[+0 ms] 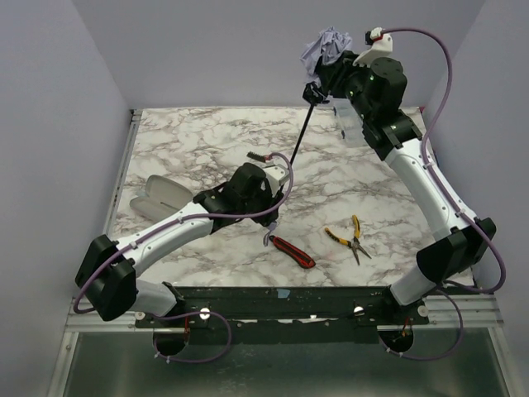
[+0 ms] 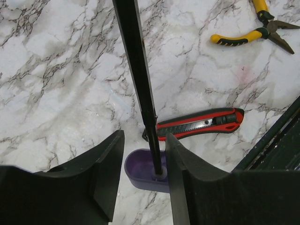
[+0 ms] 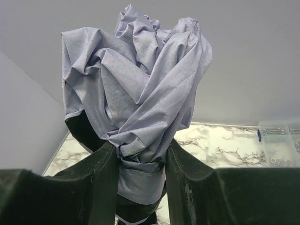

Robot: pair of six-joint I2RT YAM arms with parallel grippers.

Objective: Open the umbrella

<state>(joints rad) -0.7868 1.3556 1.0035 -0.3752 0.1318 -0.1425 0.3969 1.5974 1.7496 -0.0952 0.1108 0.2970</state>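
The umbrella is stretched out between my two grippers. Its bunched pale lavender canopy [image 1: 326, 45] is raised at the back right, and the thin black shaft [image 1: 299, 136] slants down from it to the left. My right gripper [image 1: 337, 73] is shut on the canopy; in the right wrist view the fabric [image 3: 140, 84] bulges above the gripper [image 3: 140, 150], with black lining below. My left gripper [image 1: 271, 211] is partly open at the stubby lavender handle [image 2: 140, 173] just above the table. The shaft [image 2: 138, 70] rises from the handle between that gripper's [image 2: 145, 140] fingers.
A red utility knife [image 1: 291, 251] lies just right of the left gripper, also in the left wrist view [image 2: 201, 124]. Yellow-handled pliers [image 1: 351, 236] lie further right. A clear plastic box [image 1: 351, 124] stands under the right arm. A pale flat object [image 1: 157, 194] lies at the left.
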